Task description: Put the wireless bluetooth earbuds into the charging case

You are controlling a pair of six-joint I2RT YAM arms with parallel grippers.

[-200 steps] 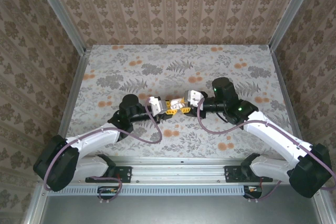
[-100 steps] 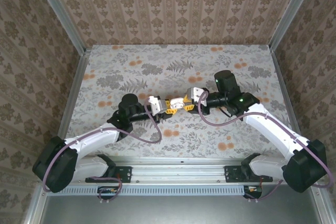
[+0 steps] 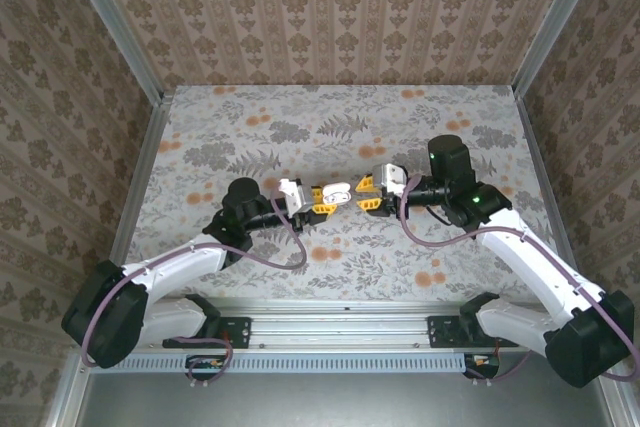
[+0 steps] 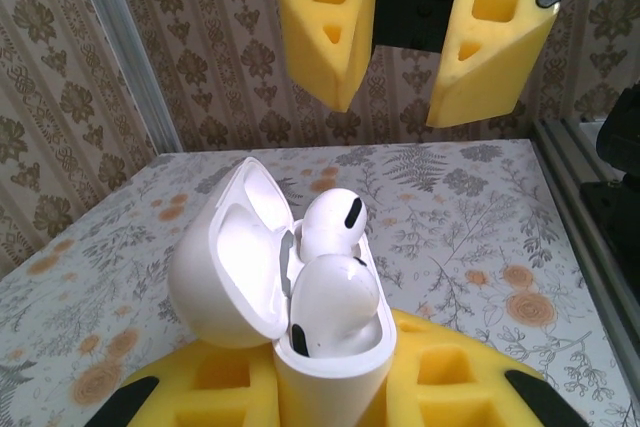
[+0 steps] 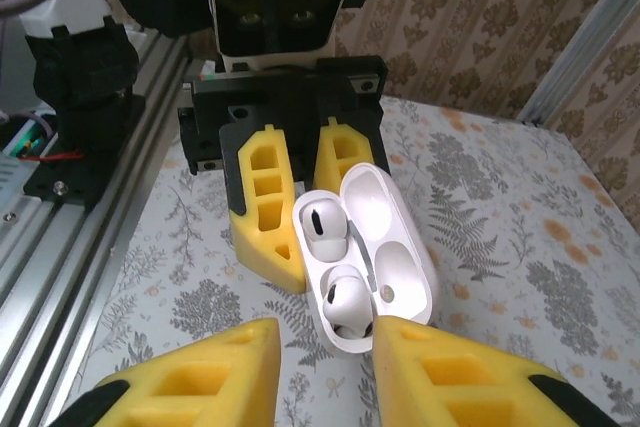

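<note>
Left gripper [image 3: 320, 199]: jaws clamped on the lower body of the case [image 4: 335, 372], one yellow finger [image 5: 265, 209] on each side, grip firm, no gap seen between pads and shell. The case sits near mid-table in the top view, between the two grippers, its open end pointing toward the right gripper [image 3: 372, 195]. Lid [image 4: 225, 257] is swung fully back on its hinge, lying to the left in the left wrist view and to the right in the right wrist view; its inner hollow is bare. Both earbuds are seated in the case wells: near one [image 4: 335, 292] with its rounded head up and a dark oval mark low on its side, far one [image 4: 330, 222] just behind it with a dark slot on its face; the two are close together, heads standing proud of the rim. Right gripper: jaws apart, nothing between the fingers [image 4: 325, 17], and it holds nothing; it stands just beyond the open end of the case, clear of it, tips aimed at the case. The two grippers face each other nearly in line over the floral table [image 3: 250, 107]. The case bottom is held well above the table.
</note>
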